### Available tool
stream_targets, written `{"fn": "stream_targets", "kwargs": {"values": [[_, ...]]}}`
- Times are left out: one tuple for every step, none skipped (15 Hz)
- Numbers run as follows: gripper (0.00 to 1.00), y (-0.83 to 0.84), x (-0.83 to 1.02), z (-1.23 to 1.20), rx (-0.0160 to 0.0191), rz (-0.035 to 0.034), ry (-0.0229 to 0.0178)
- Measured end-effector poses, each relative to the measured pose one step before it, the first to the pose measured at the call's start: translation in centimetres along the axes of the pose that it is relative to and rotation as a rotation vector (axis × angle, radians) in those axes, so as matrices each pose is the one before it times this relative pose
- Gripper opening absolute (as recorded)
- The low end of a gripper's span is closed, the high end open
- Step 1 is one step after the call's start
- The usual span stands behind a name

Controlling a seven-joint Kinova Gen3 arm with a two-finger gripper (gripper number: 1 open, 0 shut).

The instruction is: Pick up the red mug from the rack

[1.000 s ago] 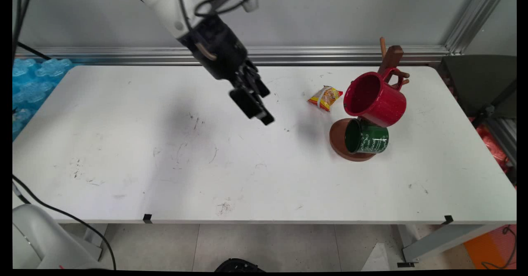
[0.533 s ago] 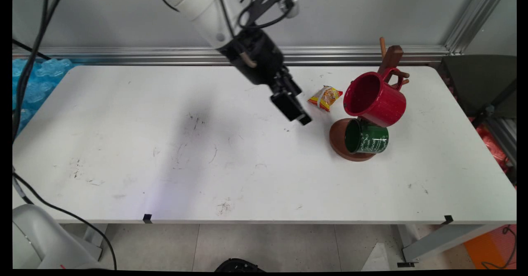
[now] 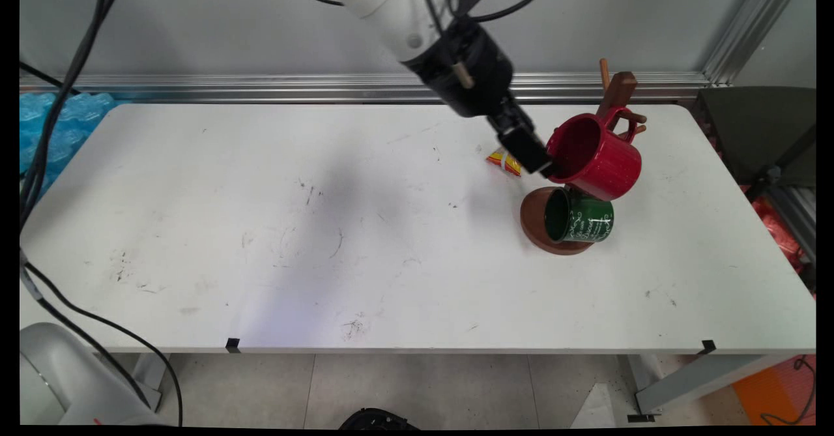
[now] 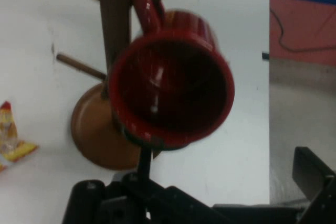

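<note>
A glossy red mug point(image 3: 594, 155) hangs by its handle from a peg of the brown wooden mug tree point(image 3: 619, 97) at the table's far right, mouth facing left, above a green mug point(image 3: 578, 216) lower on the same stand. The black gripper point(image 3: 542, 164), fingers spread apart, is at the red mug's rim, a yellow-red snack packet point(image 3: 503, 159) just left. The scuffed white table point(image 3: 326, 227) backs onto a grey wall point(image 3: 195, 25).

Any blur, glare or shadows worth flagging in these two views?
Main view: sharp, with the arm's soft grey shadow across the white table. Hand view: soft and blurred, small glints inside the red enamel mug hanging on the brown wooden mug tree.
</note>
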Motion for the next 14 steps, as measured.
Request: {"fn": "stream_targets", "kwargs": {"values": [[1.0, 0.272, 0.418, 0.315, 0.00278, -0.00642, 0.00882], [1.0, 0.298, 0.401, 0.423, 0.00321, -0.00725, 0.00943], [1.0, 0.258, 0.303, 0.48, 0.00297, -0.00668, 0.00826], [1.0, 0.167, 0.176, 0.459, 0.00328, -0.00502, 0.00588], [1.0, 0.096, 0.097, 0.31, 0.00204, -0.00299, 0.0036], [1.0, 0.137, 0.086, 0.498, 0.00202, -0.00343, 0.00441], [1.0, 0.075, 0.027, 0.326, 0.00104, -0.0025, 0.00234], [1.0, 0.099, -0.002, 0.466, 0.00132, -0.00286, 0.0028], [1.0, 0.058, -0.015, 0.295, 0.00086, -0.00197, 0.00121], [1.0, 0.055, -0.045, 0.413, 0.00179, -0.00235, 0.00121], [1.0, 0.06, -0.075, 0.455, 0.0015, -0.00298, 0.0011], [1.0, 0.064, -0.077, 0.43, 0.00113, -0.00241, 0.00131], [1.0, 0.031, -0.072, 0.362, 0.00125, -0.00224, 0.00137], [1.0, 0.009, -0.064, 0.409, 0.00207, -0.00236, 0.00211]]}}
